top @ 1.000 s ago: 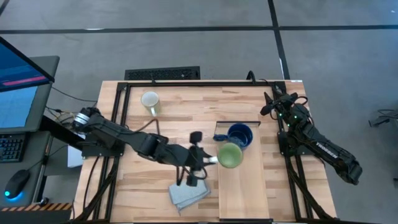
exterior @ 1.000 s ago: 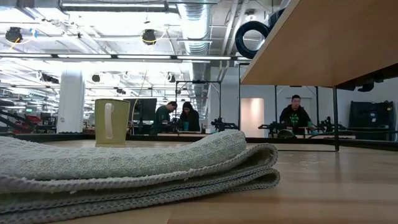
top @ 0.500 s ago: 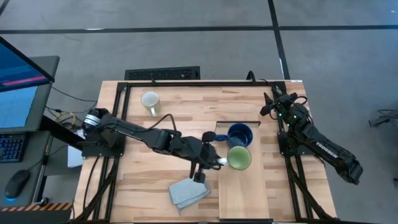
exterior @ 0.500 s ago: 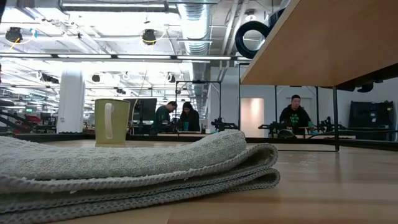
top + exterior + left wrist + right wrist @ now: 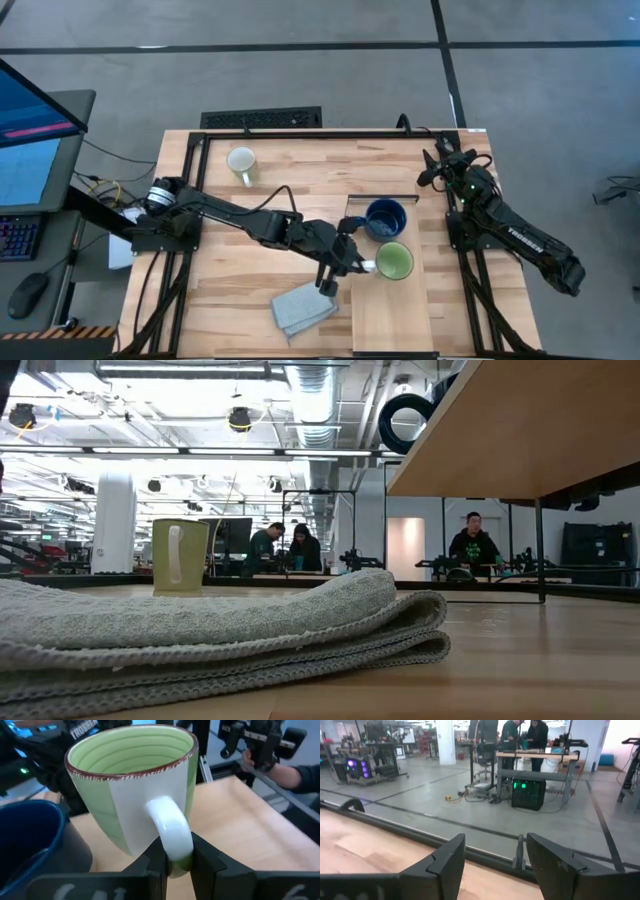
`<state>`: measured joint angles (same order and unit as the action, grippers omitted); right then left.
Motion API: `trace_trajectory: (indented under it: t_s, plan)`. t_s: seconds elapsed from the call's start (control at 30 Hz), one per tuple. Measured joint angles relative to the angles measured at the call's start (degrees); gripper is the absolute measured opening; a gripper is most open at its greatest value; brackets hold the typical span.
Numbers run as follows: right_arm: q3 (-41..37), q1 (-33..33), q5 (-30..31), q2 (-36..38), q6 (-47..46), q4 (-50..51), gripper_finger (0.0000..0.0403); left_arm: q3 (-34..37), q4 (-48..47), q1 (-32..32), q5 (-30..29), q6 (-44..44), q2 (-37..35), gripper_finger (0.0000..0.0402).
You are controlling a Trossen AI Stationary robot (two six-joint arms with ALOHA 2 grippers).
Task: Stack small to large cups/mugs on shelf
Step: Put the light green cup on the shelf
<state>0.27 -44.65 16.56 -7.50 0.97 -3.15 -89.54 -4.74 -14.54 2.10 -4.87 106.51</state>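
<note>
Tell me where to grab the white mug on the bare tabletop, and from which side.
Grip the white mug by its handle, from the side nearest the left arm's base. It stands upright, apart from everything, handle pointing that way. The left pincer holds the green mug the same way.

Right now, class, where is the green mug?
In the high view the green mug is over the shelf, just beside the blue mug, with its handle pinched in the left hand.
</note>
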Motion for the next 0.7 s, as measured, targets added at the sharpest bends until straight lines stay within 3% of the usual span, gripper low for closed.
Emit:
trace_trajectory:
  t_s: [0.7]
  plan:
    - [0.00, 0.01, -0.02, -1.93, -0.07, -0.10, 0.0235, 0.07, 1.89, 2.09, 3.97, -0.70, 2.56, 0.0035]
